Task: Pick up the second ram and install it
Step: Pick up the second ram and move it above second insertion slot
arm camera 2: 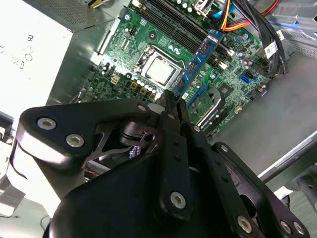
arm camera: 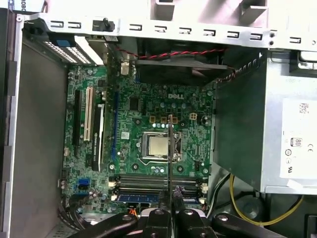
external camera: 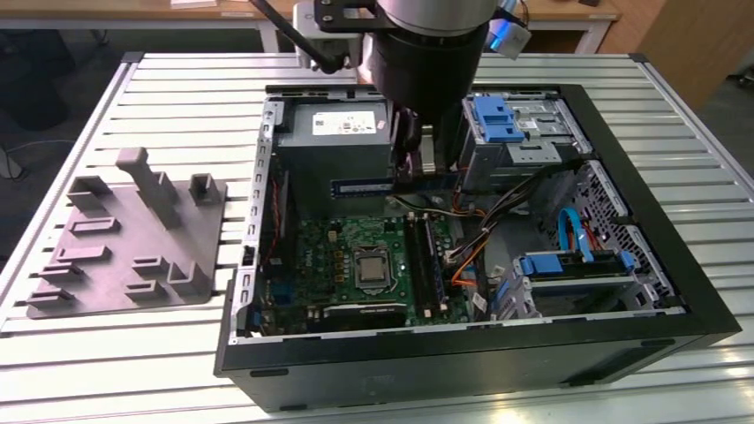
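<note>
1. Your gripper (external camera: 415, 170) is clamped tight on the memory stick (external camera: 359, 185).
2. In the exterior view, you see the stick jut toward 9 o'clock from the gripper.
3. It hangs above the 12 o'clock edge of the motherboard (external camera: 353, 261), inside the open case (external camera: 659, 300).
</note>
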Available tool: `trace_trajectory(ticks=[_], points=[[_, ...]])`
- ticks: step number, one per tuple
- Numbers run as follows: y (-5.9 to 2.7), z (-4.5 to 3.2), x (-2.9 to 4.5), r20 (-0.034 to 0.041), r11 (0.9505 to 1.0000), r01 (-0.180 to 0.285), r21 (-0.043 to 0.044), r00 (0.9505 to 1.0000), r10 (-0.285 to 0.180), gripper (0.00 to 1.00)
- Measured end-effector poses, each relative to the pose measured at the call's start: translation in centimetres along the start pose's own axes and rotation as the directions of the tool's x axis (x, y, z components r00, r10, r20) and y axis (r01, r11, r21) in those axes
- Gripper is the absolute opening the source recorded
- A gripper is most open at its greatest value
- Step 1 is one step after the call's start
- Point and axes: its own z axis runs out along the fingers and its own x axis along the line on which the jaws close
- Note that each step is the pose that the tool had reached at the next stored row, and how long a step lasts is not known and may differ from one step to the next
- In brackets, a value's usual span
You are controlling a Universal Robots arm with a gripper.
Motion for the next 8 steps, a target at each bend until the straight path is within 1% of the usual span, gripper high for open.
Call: trace_trajectory(ticks=[8], points=[[-0.02, 0.61, 0.03, -0.0001, 1.0000, 0.000, -0.0001, 1.0000, 0.000, 0.14]])
